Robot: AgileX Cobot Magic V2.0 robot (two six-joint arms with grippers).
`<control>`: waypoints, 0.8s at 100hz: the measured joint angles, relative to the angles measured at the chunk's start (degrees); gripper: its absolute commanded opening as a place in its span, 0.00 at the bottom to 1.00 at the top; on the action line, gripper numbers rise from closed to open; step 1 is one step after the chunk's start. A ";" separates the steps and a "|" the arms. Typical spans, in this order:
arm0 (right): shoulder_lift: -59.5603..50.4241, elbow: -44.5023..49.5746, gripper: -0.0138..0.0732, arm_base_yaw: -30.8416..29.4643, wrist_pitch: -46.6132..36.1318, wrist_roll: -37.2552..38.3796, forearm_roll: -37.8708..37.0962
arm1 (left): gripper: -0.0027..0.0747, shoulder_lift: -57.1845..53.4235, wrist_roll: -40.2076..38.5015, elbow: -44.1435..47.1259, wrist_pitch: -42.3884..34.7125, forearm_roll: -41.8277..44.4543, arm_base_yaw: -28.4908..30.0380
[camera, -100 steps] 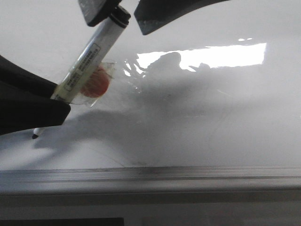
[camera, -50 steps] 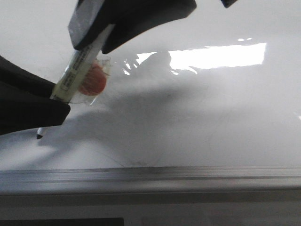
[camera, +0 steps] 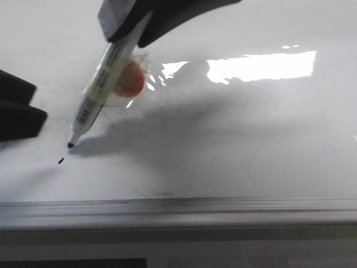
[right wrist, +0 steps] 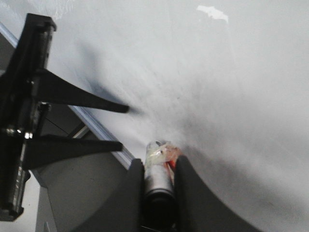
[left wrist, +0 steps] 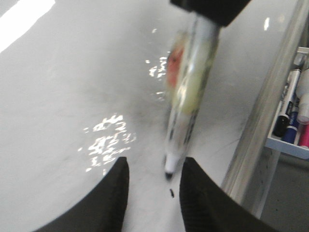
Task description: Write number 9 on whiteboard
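Glossy smooth whiteboard, grey metal edge strip, plastic marker

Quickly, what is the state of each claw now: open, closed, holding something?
Left claw: open, holding nothing; the marker tip is beyond its fingertips.
Right claw: closed on the marker, tip at the whiteboard.

A lab or office workbench: a glossy whiteboard and a tray of markers beside it.

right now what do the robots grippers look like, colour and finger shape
Both are matte black. The left gripper has broad, rounded fingers; seen from the right wrist they taper to thin points. The right gripper has similar smooth, rounded black fingers. No cables or markings show.
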 measured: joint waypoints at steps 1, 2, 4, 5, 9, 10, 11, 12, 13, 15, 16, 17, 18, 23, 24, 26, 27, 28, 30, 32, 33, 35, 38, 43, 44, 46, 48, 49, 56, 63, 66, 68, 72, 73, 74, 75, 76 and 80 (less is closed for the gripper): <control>-0.27 0.00 0.08 -0.18 0.27 0.00 0.01 | 0.35 -0.99 0.00 0.00 0.35 -0.13 0.00; -0.53 0.00 0.08 -0.19 0.41 0.00 0.01 | 0.35 -1.49 0.00 0.00 0.92 -0.26 0.00; -1.35 0.00 0.08 -0.62 0.77 0.00 -0.13 | 0.35 -2.99 0.00 0.00 1.75 -0.51 0.00; -1.91 0.00 0.08 -0.87 0.90 0.00 -0.13 | 0.35 -3.48 0.00 0.00 2.00 -0.61 0.00; -3.32 0.00 0.08 -1.63 1.38 0.00 -0.40 | 0.35 -6.40 0.00 0.00 3.24 -0.88 0.00; -3.86 0.00 0.08 -1.97 1.47 0.00 -0.40 | 0.35 -7.36 0.00 0.00 3.42 -0.90 0.00; -4.12 0.00 0.08 -2.15 1.61 0.00 -0.40 | 0.35 -7.84 0.00 0.00 3.69 -1.02 0.00; -4.63 0.00 0.08 -2.53 1.62 0.00 -0.44 | 0.35 -8.30 0.00 0.00 3.80 -1.00 0.00; -4.88 0.00 0.08 -2.75 1.76 0.00 -0.44 | 0.35 -9.17 0.00 0.00 4.05 -1.00 0.00; -5.59 0.00 0.08 -3.39 1.87 0.00 -0.54 | 0.35 -10.39 0.00 0.00 4.32 -1.16 0.00; -5.81 0.00 0.08 -3.62 1.91 0.00 -0.65 | 0.35 -10.77 0.00 0.00 4.57 -1.16 0.00; -6.24 0.00 0.08 -4.09 2.01 0.00 -0.57 | 0.35 -11.49 0.00 0.00 4.74 -1.16 0.00; -6.45 0.00 0.08 -4.33 2.01 0.00 -0.69 | 0.35 -11.84 0.00 0.00 5.01 -1.31 0.00; -7.64 0.00 0.09 -6.11 2.46 0.00 -0.79 | 0.35 -13.90 0.00 0.00 5.55 -1.61 0.00; -7.88 0.00 0.09 -6.64 2.46 0.00 -0.79 | 0.35 -14.36 0.00 0.00 5.68 -1.77 0.00; -8.21 0.00 0.09 -7.41 2.62 0.00 -0.79 | 0.35 -14.76 0.00 0.00 5.79 -1.93 0.00; -8.24 0.00 0.09 -7.67 2.72 0.00 -0.79 | 0.35 -15.11 0.00 0.00 5.77 -2.00 0.00; -8.34 0.00 0.09 -8.17 2.72 0.00 -0.91 | 0.35 -15.26 0.00 0.00 5.77 -1.98 0.00; -8.48 0.00 0.09 -8.67 2.86 0.00 -0.89 | 0.35 -15.65 0.00 0.00 5.81 -2.14 0.00; -8.62 0.00 0.09 -9.36 2.86 0.00 -0.89 | 0.35 -15.94 0.00 0.00 5.92 -2.42 0.00; -8.62 0.00 0.09 -9.83 2.86 0.00 -0.89 | 0.35 -15.91 0.00 0.00 5.92 -2.54 0.00; -8.62 0.00 0.09 -10.51 2.86 0.00 -0.89 | 0.35 -16.08 0.00 0.00 5.94 -2.68 0.00; -8.62 0.00 0.09 -11.27 2.62 0.00 -0.60 | 0.35 -16.21 0.00 0.00 6.05 -2.88 0.00; -8.44 -0.04 0.09 -12.16 1.69 0.00 -0.18 | 0.35 -16.21 0.00 0.00 6.18 -3.27 0.00; -8.24 -0.04 0.09 -12.16 1.45 0.00 -0.15 | 0.35 -16.21 0.00 0.00 6.18 -3.28 0.00; -8.13 -0.13 0.09 -12.51 0.61 0.00 0.01 | 0.35 -16.21 0.00 0.00 6.32 -3.28 0.00; -7.77 -0.13 0.09 -12.68 -0.34 0.00 0.10 | 0.35 -16.21 0.00 0.00 6.31 -3.37 0.00; -7.52 -0.13 0.09 -12.79 -0.66 0.00 0.10 | 0.35 -16.21 0.00 0.00 6.31 -3.37 0.00; -6.04 -0.39 0.09 -12.90 -3.48 0.17 0.52 | 0.35 -16.21 0.00 0.00 6.31 -3.51 0.00; -4.43 -0.90 0.09 -11.71 -3.80 0.17 1.09 | 0.35 -16.21 0.00 0.00 6.31 -3.51 0.00; -3.95 -1.00 0.09 -10.98 -3.18 0.17 1.09 | 0.35 -16.21 0.00 0.00 6.31 -3.51 0.00; -3.63 -1.13 0.09 -10.45 -2.56 0.17 1.19 | 0.35 -16.21 0.00 0.00 6.31 -3.51 0.00; -3.18 -1.13 0.09 -9.51 -0.98 0.17 1.19 | 0.35 -16.21 0.00 0.00 6.31 -3.51 0.00; -3.20 -1.13 0.09 -9.38 -0.69 0.17 1.19 | 0.35 -16.21 0.00 0.00 6.31 -3.51 0.00; -3.20 -1.13 0.09 -9.27 -0.10 0.17 1.19 | 0.35 -16.21 0.00 0.00 6.31 -3.51 0.00; -3.20 -1.13 0.09 -9.17 0.17 0.17 1.31 | 0.35 -16.21 0.00 0.00 6.31 -3.51 0.00; -3.20 -1.13 0.09 -9.00 0.74 0.17 1.30 | 0.35 -16.21 0.00 0.00 6.31 -3.51 0.00; -3.35 -1.26 0.09 -8.74 1.83 0.17 1.19 | 0.35 -16.21 0.00 0.00 6.31 -3.51 0.00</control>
